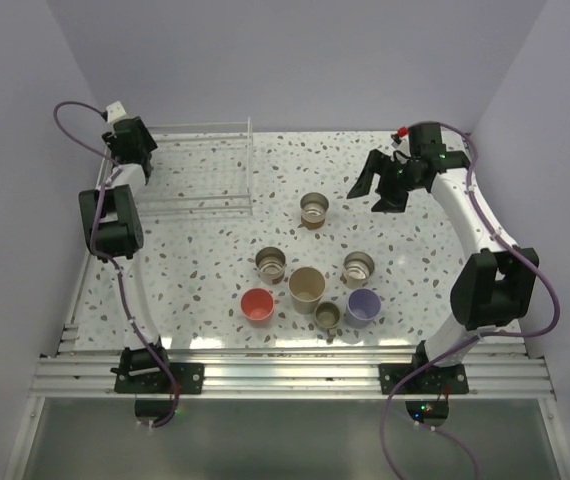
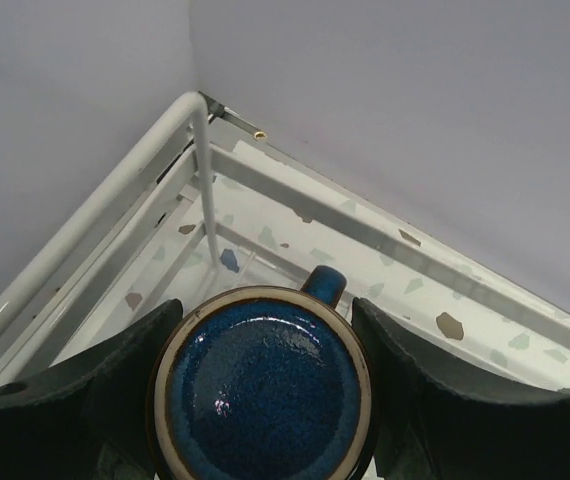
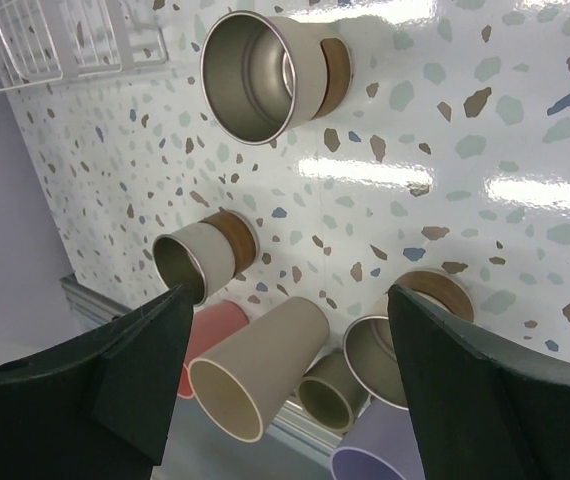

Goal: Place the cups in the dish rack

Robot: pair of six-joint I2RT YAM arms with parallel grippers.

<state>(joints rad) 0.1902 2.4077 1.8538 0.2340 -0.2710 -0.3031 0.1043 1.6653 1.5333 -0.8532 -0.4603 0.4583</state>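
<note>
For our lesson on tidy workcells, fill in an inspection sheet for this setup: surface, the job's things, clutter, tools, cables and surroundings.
Surface: speckled white table, glossy.
Job's things: white dish rack at the far left, no cup set in it; seven cups upright mid-table; dark blue cup held.
Clutter: nothing seen.
Tools: left tool shut on the dark blue cup at the rack's corner; right tool open, empty, above the cups.
Cables: a purple cable loops off each arm, away from the cups.
Surroundings: plain pale walls; metal rail at the near edge.
</note>
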